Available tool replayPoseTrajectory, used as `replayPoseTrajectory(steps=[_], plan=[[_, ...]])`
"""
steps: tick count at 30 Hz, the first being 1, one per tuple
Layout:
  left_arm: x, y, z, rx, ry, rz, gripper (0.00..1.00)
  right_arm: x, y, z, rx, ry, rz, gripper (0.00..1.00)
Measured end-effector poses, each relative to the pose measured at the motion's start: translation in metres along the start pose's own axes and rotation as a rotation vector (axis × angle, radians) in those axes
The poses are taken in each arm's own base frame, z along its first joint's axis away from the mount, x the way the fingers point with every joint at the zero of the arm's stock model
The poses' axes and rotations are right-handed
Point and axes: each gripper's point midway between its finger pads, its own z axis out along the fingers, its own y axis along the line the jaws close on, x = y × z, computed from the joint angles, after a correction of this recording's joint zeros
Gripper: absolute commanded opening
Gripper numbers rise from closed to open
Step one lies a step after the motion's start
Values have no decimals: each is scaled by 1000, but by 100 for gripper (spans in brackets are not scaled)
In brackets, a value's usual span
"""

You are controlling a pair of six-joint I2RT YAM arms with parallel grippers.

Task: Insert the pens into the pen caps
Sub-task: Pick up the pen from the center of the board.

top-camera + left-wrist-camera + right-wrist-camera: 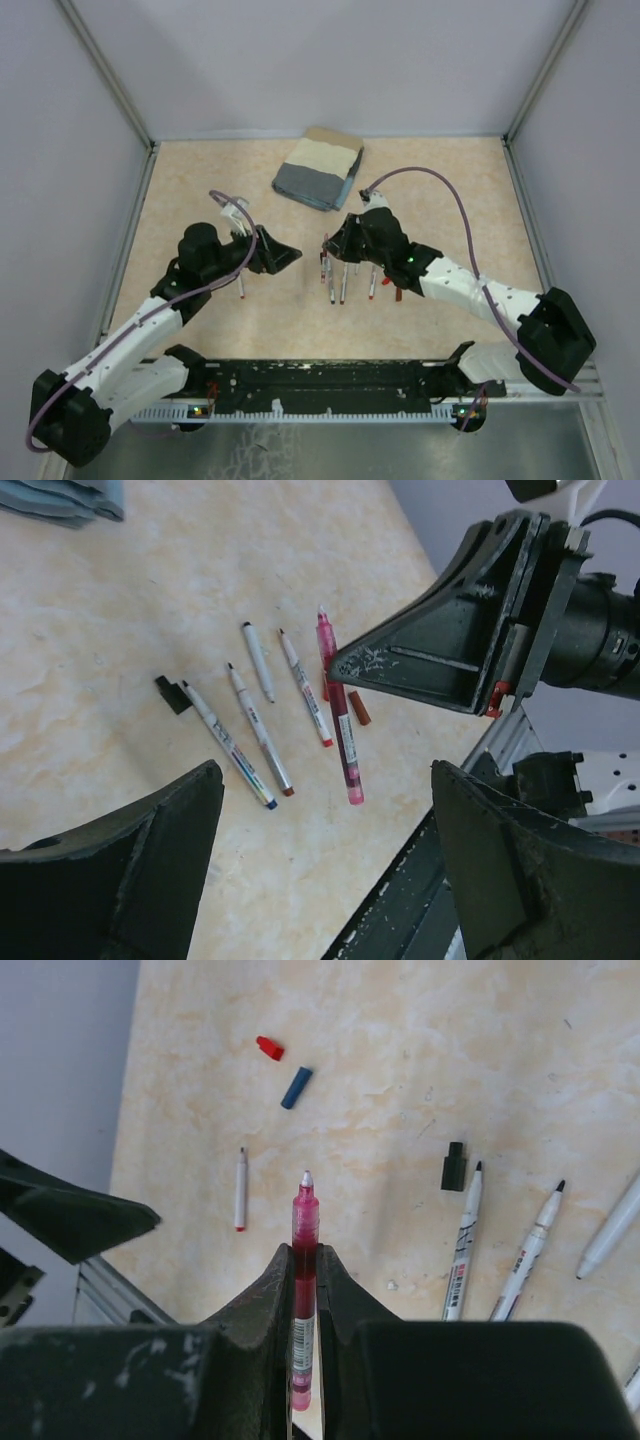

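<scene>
My right gripper [306,1260] is shut on a translucent red pen [305,1222], whose bare tip points away past the jaws. In the left wrist view this red pen [341,715] sits clamped in the right gripper [336,666], high over the table. Several white pens [258,730] lie side by side next to it. A black cap [454,1166], a blue cap [296,1087] and a red cap [269,1048] lie loose, and a brown-red cap [358,708] rests by the red pen. My left gripper [288,258] stands wide open and empty, facing the right one.
A folded grey and beige cloth [318,167] lies at the back of the table. One white pen with a red end [240,1190] lies apart, under the left arm [243,285]. A black rail [330,378] runs along the near edge.
</scene>
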Motion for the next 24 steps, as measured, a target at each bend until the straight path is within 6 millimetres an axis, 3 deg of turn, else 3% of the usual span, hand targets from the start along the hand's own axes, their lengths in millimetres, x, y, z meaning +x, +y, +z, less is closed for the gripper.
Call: replayPoseTrajectory(steps=[5, 12, 21, 24], plan=[[18, -15, 14, 67, 39, -14, 86, -11, 16, -7, -67, -45, 40, 4], [26, -24, 26, 114, 48, -33, 81, -20, 34, -12, -142, -69, 67, 4], [39, -33, 40, 162, 82, -43, 49, -25, 53, -16, -227, -71, 88, 4], [41, -35, 43, 172, 87, -45, 44, -24, 57, -17, -248, -64, 89, 4]])
